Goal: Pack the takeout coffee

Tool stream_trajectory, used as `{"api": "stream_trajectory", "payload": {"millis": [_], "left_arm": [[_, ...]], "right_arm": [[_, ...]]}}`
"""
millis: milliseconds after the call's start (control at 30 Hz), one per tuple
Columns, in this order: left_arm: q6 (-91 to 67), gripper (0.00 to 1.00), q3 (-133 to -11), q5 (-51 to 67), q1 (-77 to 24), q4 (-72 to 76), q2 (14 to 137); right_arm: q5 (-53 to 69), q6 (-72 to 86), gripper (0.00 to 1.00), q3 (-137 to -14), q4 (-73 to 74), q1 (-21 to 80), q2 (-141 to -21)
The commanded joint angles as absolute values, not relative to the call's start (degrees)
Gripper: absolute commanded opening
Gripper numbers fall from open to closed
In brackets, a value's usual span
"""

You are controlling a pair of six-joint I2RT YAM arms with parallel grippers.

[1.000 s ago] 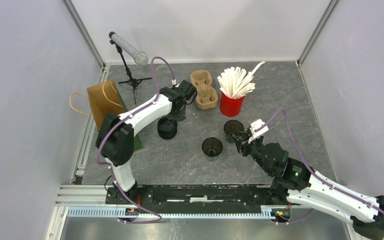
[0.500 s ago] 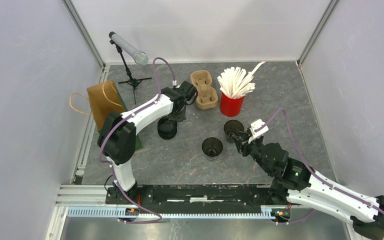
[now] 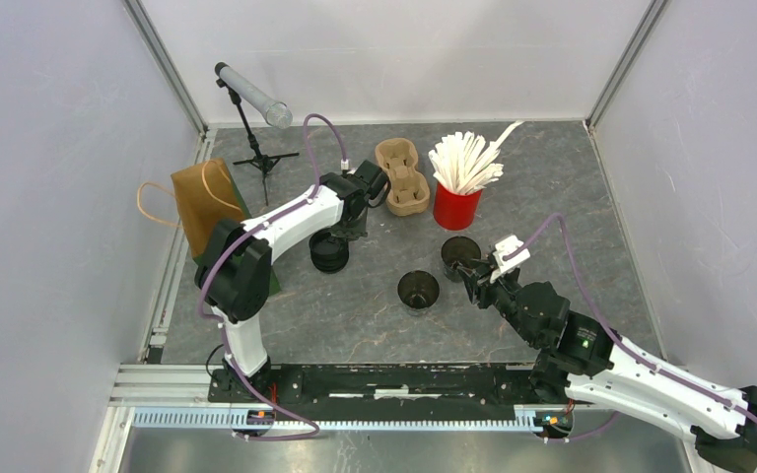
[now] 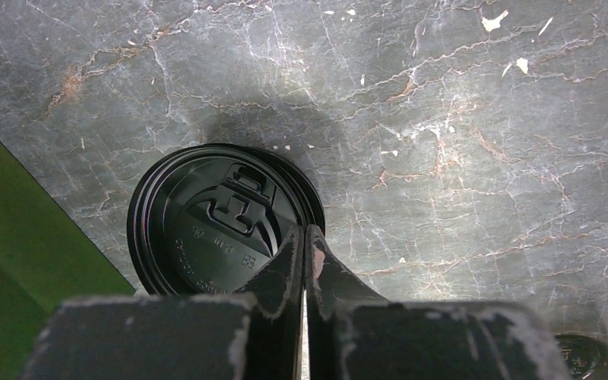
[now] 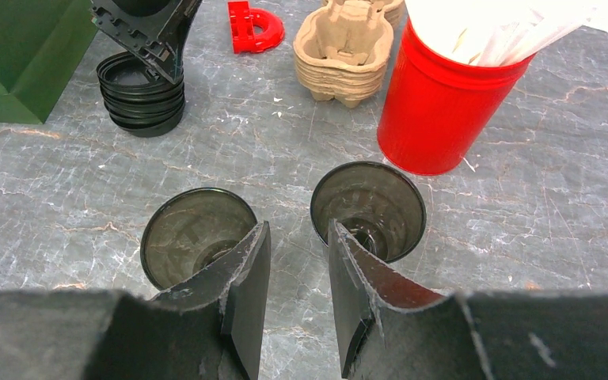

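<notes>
Left gripper pinched shut at rim of glossy round black lid

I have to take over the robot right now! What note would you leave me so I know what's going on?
Left gripper: shut, pinching the rim of the top lid on the lid stack.
Right gripper: open and empty, above the near cup and the far cup.
Things: both cups stand on the table without lids. The cardboard tray holds no cups. The paper bag is at the left edge.
Done: nothing packed yet.
Left, probably: put lids on both cups, set them in the tray, then bag them.
</notes>
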State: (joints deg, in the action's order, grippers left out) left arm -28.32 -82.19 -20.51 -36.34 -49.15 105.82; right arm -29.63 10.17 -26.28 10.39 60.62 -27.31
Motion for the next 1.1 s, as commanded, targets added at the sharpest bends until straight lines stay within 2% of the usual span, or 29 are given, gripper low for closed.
{"api": "stream_trajectory", "payload": {"millis": [0, 133, 200, 233, 400, 500, 600, 700, 767, 1000, 1067], "left_arm": [[-27.51, 0.03, -84.29, -20.75, -35.89, -47.78, 104.45], [-28.34, 0.03, -84.38, -18.27, -35.86, -49.05, 103.76], [-28.43, 0.07, -83.93, -17.45, -35.88, -49.00, 103.17], [-28.24, 0.03, -83.72, -16.90, -35.86, -48.96, 102.94], [-27.97, 0.03, -83.67, -15.96, -35.55, -48.91, 102.55], [-27.92, 0.07, -83.38, -15.15, -35.30, -48.00, 102.23], [-27.89, 0.07, -83.67, -13.15, -34.91, -47.99, 102.57], [-27.76, 0.13, -83.14, -12.82, -34.94, -47.46, 102.17], [-27.51, 0.03, -82.16, -12.69, -34.90, -46.48, 101.47], [-27.12, 0.02, -81.89, -12.40, -34.59, -46.27, 101.50], [-27.06, 0.05, -82.37, -12.26, -34.54, -46.71, 101.70]], "right_arm": [[-30.25, 9.53, 0.39, -25.53, 9.20, 60.56, -27.04], [-29.91, 9.53, 0.39, -25.48, 8.88, 60.56, -27.63], [-29.60, 9.64, 0.39, -25.65, 8.90, 60.56, -27.88], [-29.45, 9.67, 0.40, -25.71, 8.88, 60.56, -27.97], [-29.11, 9.85, 0.40, -25.75, 8.88, 60.56, -28.08], [-28.74, 10.09, 0.40, -25.93, 8.89, 60.56, -28.39], [-28.38, 10.26, 0.40, -25.93, 8.71, 60.60, -28.78], [-27.83, 10.37, 0.40, -26.24, 8.87, 60.56, -29.26], [-27.37, 10.43, 0.40, -26.60, 9.14, 60.58, -29.40], [-27.46, 10.50, 0.40, -26.70, 9.15, 60.51, -29.07], [-27.37, 10.58, 0.41, -26.57, 9.23, 60.56, -29.05]]}}
